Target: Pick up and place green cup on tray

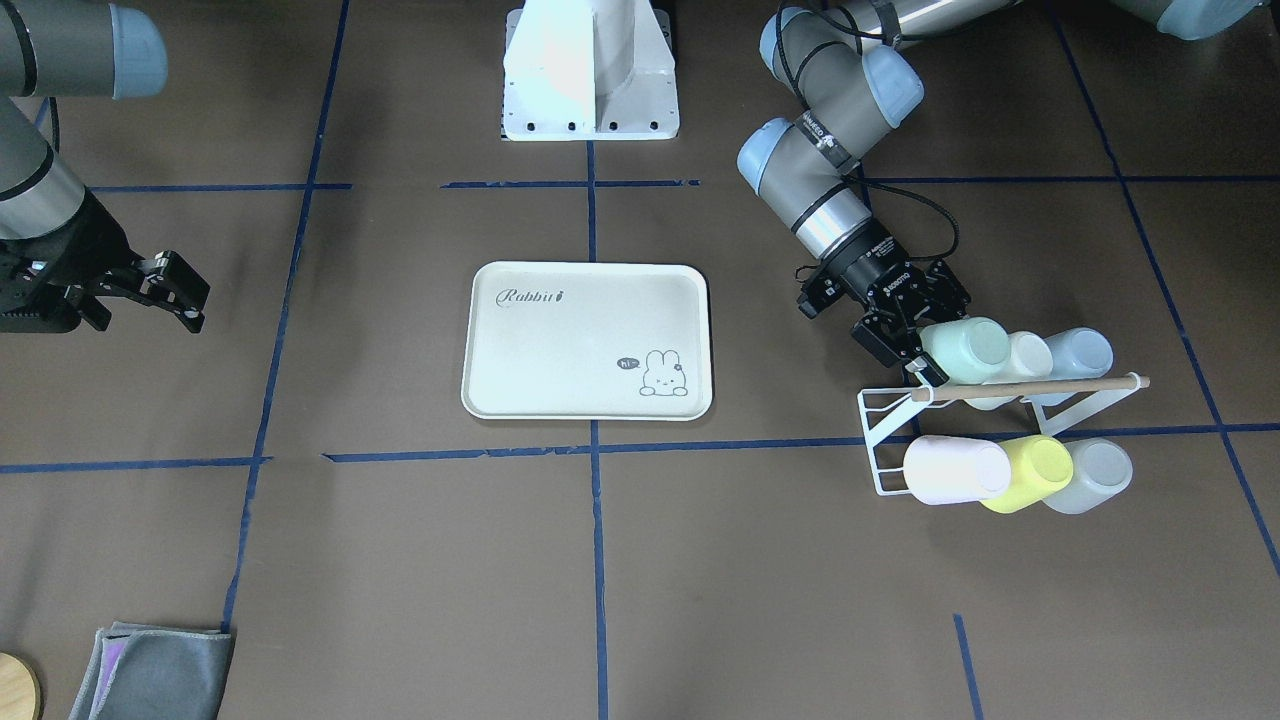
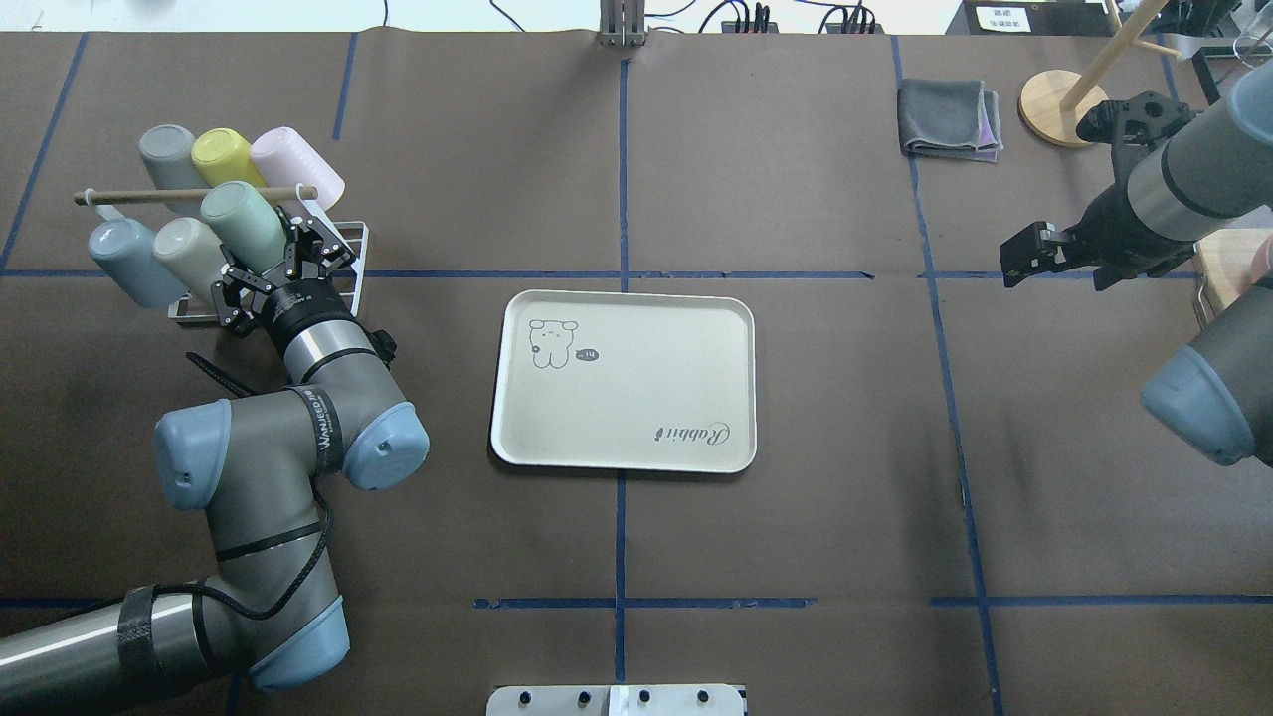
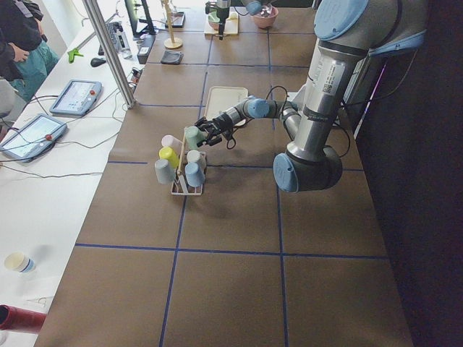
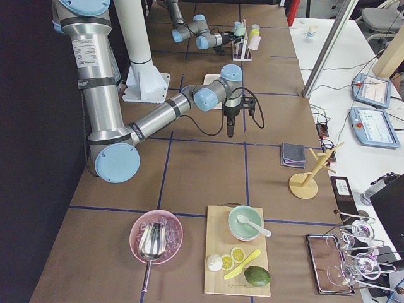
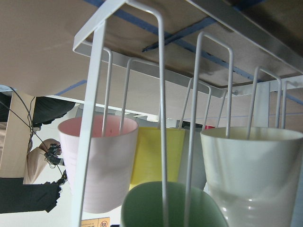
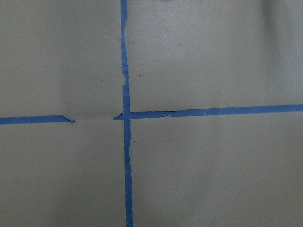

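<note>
Pale mint-green, the small handleless plastic cup (image 1: 965,348) is seen tilted on a peg of the white wire cup rack (image 1: 885,440), at the end of the row nearest the flat cream-white rectangular tray (image 1: 560,345). It touches a cream cup (image 1: 1030,350) beside it. The rack stands on the brown paper-covered tabletop (image 1: 400,520), well apart from the tray, on which nothing is seen.

The grasp is judged to be the step in hand. The left end effector (image 1: 905,355) is held at the cup's rim end with its jaws spread to either side. The jaws have closed on the cup, but nothing has been lifted. In the left wrist view the green rim fills the lower edge, with a wire peg running into it.

The right end effector (image 1: 180,292) is held over bare tabletop far from the rack, with nothing in it. Its jaws stand wide apart.

For the next move, the jaws would need to stay closed on the cup wall. The cup would then have to be drawn back along the line of its peg, so that the wire is cleared without the rack being dragged or the neighbouring cup disturbed. Only then can it be carried to the tray.
</note>
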Controlling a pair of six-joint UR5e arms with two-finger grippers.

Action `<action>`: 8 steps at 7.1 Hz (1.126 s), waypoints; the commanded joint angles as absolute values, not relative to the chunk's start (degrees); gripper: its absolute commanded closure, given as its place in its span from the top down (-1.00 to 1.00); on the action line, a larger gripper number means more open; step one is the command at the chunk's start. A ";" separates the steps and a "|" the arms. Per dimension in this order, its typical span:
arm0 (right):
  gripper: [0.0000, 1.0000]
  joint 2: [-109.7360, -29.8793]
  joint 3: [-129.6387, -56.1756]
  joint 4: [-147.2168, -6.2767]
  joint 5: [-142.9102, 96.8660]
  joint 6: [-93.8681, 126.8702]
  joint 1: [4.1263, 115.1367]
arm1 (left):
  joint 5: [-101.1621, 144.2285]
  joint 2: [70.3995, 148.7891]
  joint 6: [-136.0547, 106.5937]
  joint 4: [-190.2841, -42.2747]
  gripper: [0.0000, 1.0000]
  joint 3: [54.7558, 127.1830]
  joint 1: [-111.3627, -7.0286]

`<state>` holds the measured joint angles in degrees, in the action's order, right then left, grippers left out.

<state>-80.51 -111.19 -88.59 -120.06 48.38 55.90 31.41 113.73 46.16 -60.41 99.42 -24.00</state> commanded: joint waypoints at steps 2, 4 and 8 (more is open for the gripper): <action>1.00 -80.59 -111.09 -88.59 -120.06 48.43 55.90 | 31.38 112.32 46.14 -56.10 0.07 104.40 -23.91; 1.00 -80.60 -110.83 -88.51 -120.06 48.43 55.90 | 31.38 112.32 46.14 -55.63 0.08 105.12 -23.82; 1.00 -80.51 -110.83 -88.51 -120.06 48.52 55.81 | 31.46 111.97 46.23 -52.13 0.07 113.88 -23.99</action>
<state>-80.54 -110.83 -88.51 -120.06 48.49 55.88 31.40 112.03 46.29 -53.70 110.66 -23.96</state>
